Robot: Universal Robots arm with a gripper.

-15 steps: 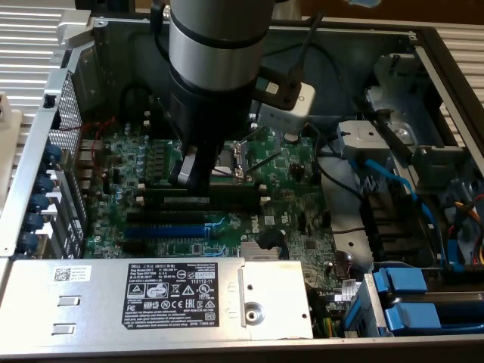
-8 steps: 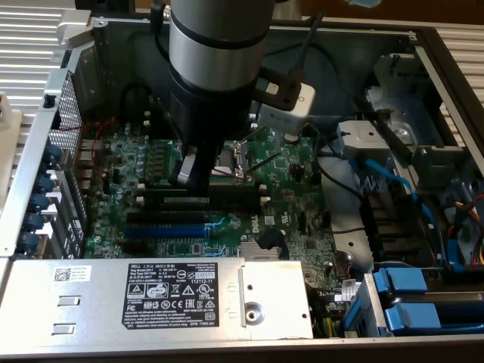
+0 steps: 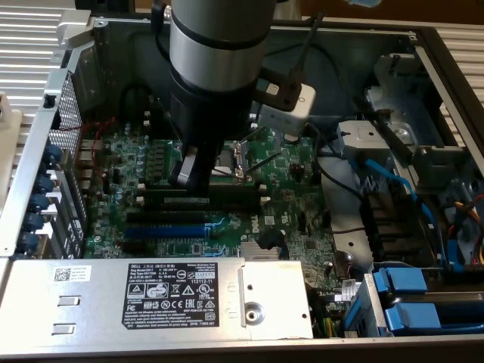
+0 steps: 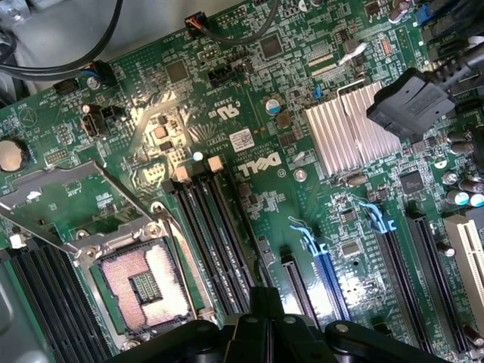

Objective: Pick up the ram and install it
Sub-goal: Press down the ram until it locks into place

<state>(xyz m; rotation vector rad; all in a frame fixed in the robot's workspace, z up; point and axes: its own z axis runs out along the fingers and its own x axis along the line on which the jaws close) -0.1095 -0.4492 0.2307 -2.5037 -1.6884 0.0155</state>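
The pincer (image 3: 187, 175) hangs low over the motherboard (image 3: 295, 219) inside an open computer case (image 3: 423, 45), its jaws drawn fully together. In the exterior view its dark tip sits right at the upper black memory slots (image 3: 204, 198), touching or nearly touching the board there; whether anything is pinched between the jaws cannot be told.

The ram (image 3: 187, 200) appears as a thin strip with a pale label lying along one of those black slots, directly beneath the pincer tip. Whether it is fully seated cannot be told.

Just beyond the pincer, toward the back of the case, lies the open processor socket (image 3: 227, 159) with its metal frame lifted. On the near side of the pincer run further black slots and a blue slot (image 3: 162, 231), and past those a grey metal cover with a white label (image 3: 170, 291).

In the wrist view the pincer's black body (image 4: 261, 333) fills the lower edge, with the black memory slots (image 4: 215, 227) running up from it, the socket (image 4: 144, 287) beside them and a ribbed silver heatsink (image 4: 348, 136) farther off.
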